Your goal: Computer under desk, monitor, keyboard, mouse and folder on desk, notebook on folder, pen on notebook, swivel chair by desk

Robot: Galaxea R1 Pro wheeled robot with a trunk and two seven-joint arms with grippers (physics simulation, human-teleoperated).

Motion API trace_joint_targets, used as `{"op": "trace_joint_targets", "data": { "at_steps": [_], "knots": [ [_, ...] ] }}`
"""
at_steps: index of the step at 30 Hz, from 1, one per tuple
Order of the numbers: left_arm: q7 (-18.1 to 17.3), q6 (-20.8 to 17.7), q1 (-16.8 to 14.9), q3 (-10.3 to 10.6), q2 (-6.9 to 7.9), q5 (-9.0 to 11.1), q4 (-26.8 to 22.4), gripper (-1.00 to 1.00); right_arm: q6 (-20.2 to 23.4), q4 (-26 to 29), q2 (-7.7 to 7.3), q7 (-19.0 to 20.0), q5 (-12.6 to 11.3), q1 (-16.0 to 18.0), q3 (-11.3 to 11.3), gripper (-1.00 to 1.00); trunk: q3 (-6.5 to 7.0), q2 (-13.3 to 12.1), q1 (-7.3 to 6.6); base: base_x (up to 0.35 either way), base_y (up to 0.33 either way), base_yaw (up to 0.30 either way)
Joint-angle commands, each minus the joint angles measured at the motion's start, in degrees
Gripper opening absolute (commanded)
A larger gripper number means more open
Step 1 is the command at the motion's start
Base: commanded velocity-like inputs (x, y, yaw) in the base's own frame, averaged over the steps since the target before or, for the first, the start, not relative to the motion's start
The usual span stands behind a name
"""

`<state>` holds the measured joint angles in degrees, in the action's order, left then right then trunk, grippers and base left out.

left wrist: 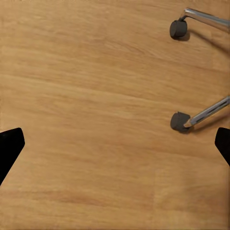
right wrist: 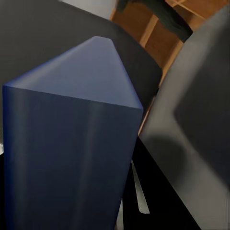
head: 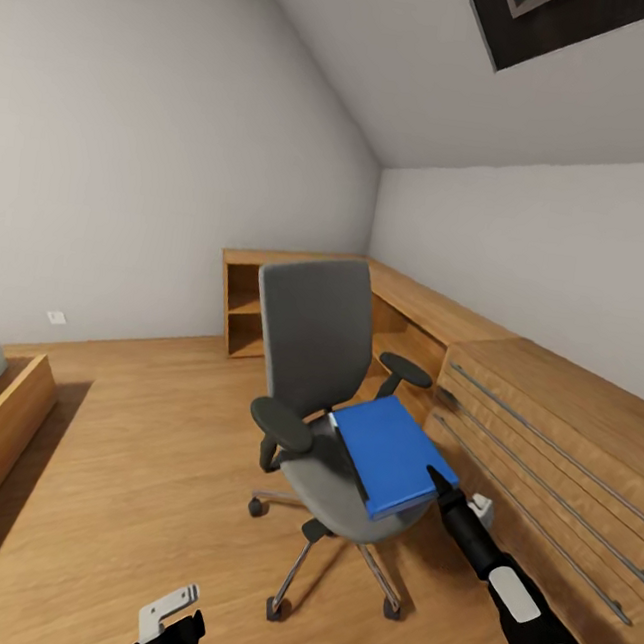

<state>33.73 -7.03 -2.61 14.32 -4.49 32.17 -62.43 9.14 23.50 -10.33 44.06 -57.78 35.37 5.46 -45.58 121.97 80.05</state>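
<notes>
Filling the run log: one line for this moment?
right tool: at folder corner | folder: held above swivel chair | left tool: open, low

Bright blue folder (head: 389, 451) is held tilted above the grey swivel chair (head: 322, 362) seat.

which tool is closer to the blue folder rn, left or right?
Right. The right tool is at the folder's near corner above the swivel chair seat. The left tool hangs low over the floor, well short of the chair.

Blue folder (head: 391, 455) held above swivel chair (head: 323, 383) seat
</notes>
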Motion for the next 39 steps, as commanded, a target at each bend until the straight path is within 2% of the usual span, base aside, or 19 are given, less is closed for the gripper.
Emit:
{"op": "trace_joint_targets", "data": {
  "at_steps": [1, 7, 10, 12, 15, 21, 25, 28, 31, 35, 38, 39],
  "knots": [
    [0.4, -0.2, 0.0, 0.1, 0.02, 0.2, -0.1, 1.00, 0.6, 0.7, -0.08, -0.2, -0.5, -0.3, 0.1, -1.00, 0.13, -0.4, -0.23, 0.000, 0.000, 0.000],
    [0.4, -0.3, 0.0, 0.1, 0.01, 0.3, -0.1, 1.00, 0.5, 9.1, -0.61, -4.4, -0.6, -4.0, 0.2, -1.00, 1.20, -2.8, -1.55, 0.000, 0.000, 0.000],
    [0.4, -0.3, 0.0, 0.1, 0.01, 0.3, -0.1, 1.00, -0.6, 20.8, -0.72, -12.3, -0.6, -9.3, 0.2, -1.00, 1.74, -4.0, -2.21, 0.000, 0.000, 0.000],
    [0.4, -0.2, 0.0, 0.1, 0.01, 0.3, -0.1, 1.00, -1.1, 24.7, -0.73, -15.2, -0.6, -11.0, 0.2, -1.00, 2.10, -4.8, -2.65, 0.000, 0.000, 0.000],
    [0.4, -0.2, 0.0, 0.1, 0.01, 0.2, -0.1, 1.00, -1.6, 33.8, -0.76, -22.0, -0.6, -15.2, 0.3, -1.00, 2.64, -6.0, -3.31, 0.000, 0.000, 0.000],
    [0.4, -0.2, 0.0, 0.1, 0.01, 0.1, -0.1, 1.00, -0.6, 46.6, -0.75, -30.3, -0.5, -20.5, 0.3, -1.00, 3.72, -8.4, -4.63, 0.000, 0.000, 0.000],
    [0.4, 0.0, 0.0, 0.8, -0.12, 0.0, -0.4, 1.00, 1.5, 51.1, -0.76, -34.6, -0.5, -21.9, 0.3, -1.00, 4.44, -10.0, -5.51, 0.000, 0.000, 0.000],
    [0.5, 1.0, 0.0, 3.0, -0.21, 0.0, -0.7, 1.00, 4.1, 53.4, -0.78, -38.1, -0.5, -22.3, 0.3, -1.00, 4.97, -11.2, -6.17, 0.000, 0.000, 0.000],
    [0.7, 4.2, 0.0, 6.1, -0.18, -0.1, -0.9, 1.00, 8.5, 57.5, -0.82, -43.8, -0.6, -22.6, 0.4, -1.00, 5.51, -12.4, -6.82, 0.000, 0.000, 0.000],
    [1.7, 5.8, 0.0, 7.0, -0.17, -0.1, -1.1, 1.00, 13.8, 60.9, -0.76, -50.4, -0.8, -22.6, 0.7, -1.00, 6.23, -14.0, -7.70, 0.000, 0.000, 0.000],
    [2.5, 6.2, 0.0, 7.4, -0.17, 0.0, -1.8, 1.00, 16.5, 61.7, -0.72, -53.0, -2.0, -22.6, 2.3, -1.00, 6.77, -15.2, -8.36, 0.000, 0.000, 0.000],
    [2.8, 6.3, 0.0, 7.5, -0.17, 0.0, -2.1, 1.00, 17.6, 61.9, -0.70, -53.7, -3.3, -22.6, 3.6, -1.00, 6.95, -15.6, -8.58, 0.000, 0.000, 0.000]
  ]
}}
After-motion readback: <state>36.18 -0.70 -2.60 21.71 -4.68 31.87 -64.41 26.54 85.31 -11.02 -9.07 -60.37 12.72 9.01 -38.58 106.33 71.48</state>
